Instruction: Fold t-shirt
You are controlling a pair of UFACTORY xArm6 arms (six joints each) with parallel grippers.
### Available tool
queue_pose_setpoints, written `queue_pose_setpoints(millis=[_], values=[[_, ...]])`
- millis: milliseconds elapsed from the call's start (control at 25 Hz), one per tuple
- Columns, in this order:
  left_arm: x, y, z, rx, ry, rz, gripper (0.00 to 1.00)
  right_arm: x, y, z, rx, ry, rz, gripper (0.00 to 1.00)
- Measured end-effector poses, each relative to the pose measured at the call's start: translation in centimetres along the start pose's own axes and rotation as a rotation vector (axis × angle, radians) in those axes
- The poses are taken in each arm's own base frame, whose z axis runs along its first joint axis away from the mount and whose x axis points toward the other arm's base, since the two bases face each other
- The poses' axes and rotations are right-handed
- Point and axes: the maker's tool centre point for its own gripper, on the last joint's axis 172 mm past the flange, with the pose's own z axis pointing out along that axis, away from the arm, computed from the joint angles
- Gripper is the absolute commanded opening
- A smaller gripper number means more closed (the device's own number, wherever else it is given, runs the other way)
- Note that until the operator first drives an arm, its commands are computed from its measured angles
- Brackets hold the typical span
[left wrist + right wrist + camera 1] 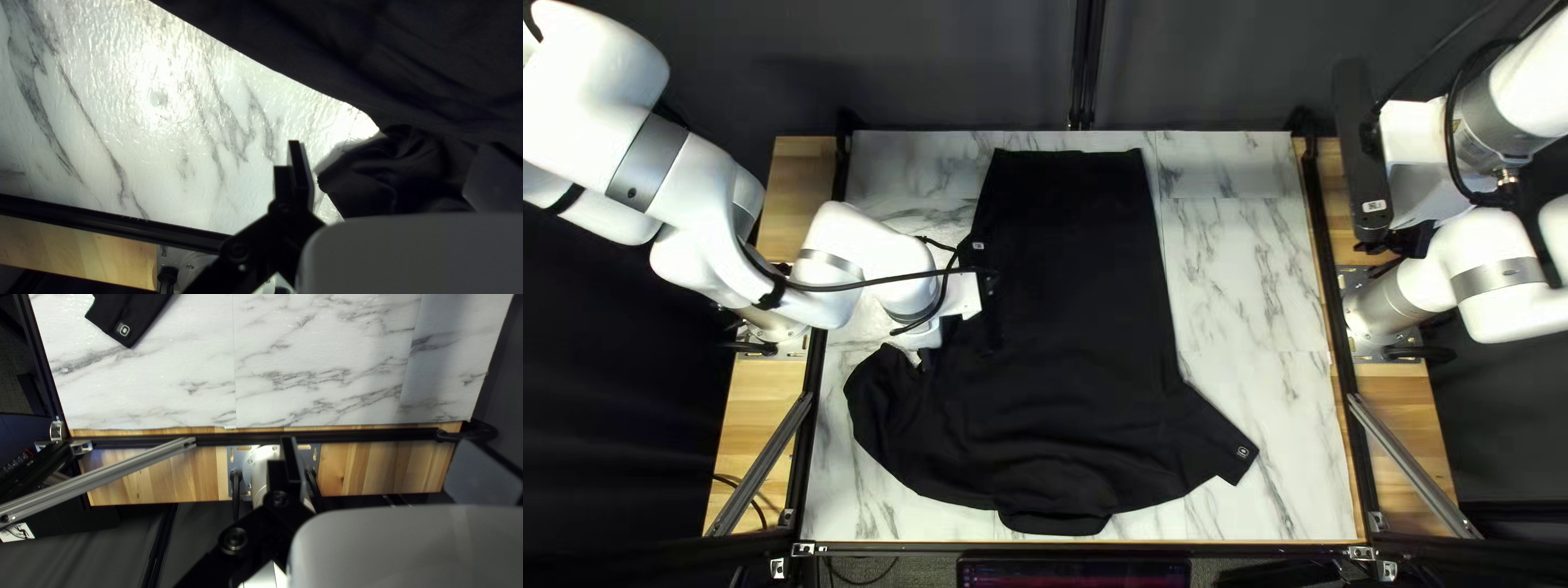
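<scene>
In the top left view, your black t-shirt [1067,327] lies spread on the marbled tabletop [1241,272], its hem toward the far edge and its neck toward the near edge. The sleeve [1214,436] at the right of the view points outward with a small pale mark near its end; the other sleeve [880,397] is rumpled. Your left gripper [926,362] is at the t-shirt's side, by that rumpled sleeve. Your right gripper [1410,240] is raised, well apart from the t-shirt.

In the left wrist view, your left gripper [384,163] has its jaws wide apart and grips nothing; crumpled cloth of the t-shirt shows between them. A black rail [109,220] runs across bare marble from the t-shirt.

In the right wrist view, your right gripper [378,452] also has its jaws wide apart, with nothing held. The t-shirt's marked sleeve end shows well ahead of it; a metal strut [98,476] slants on the side away from the t-shirt.
</scene>
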Motion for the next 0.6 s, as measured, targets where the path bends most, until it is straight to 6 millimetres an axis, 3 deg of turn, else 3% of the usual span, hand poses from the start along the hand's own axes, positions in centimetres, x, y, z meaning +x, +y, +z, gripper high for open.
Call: queue_pose_setpoints(millis=[120, 200, 360, 600], values=[[-0.1, 2.9, 0.0, -0.057, 0.034, -0.044, 1.00, 0.0, 0.0, 0.0, 0.000, 0.000, 0.000, 1.00], [0.0, 3.8, -0.1, -0.073, 0.041, -0.057, 1.00, 0.0, 0.0, 0.0, 0.000, 0.000, 0.000, 1.00], [0.0, 3.9, 0.0, -0.077, 0.042, -0.064, 1.00, 0.0, 0.0, 0.0, 0.000, 0.000, 0.000, 1.00], [-0.2, 2.6, 1.8, -0.041, 0.029, -0.158, 1.00, 0.0, 0.0, 0.0, 0.000, 0.000, 0.000, 1.00]])
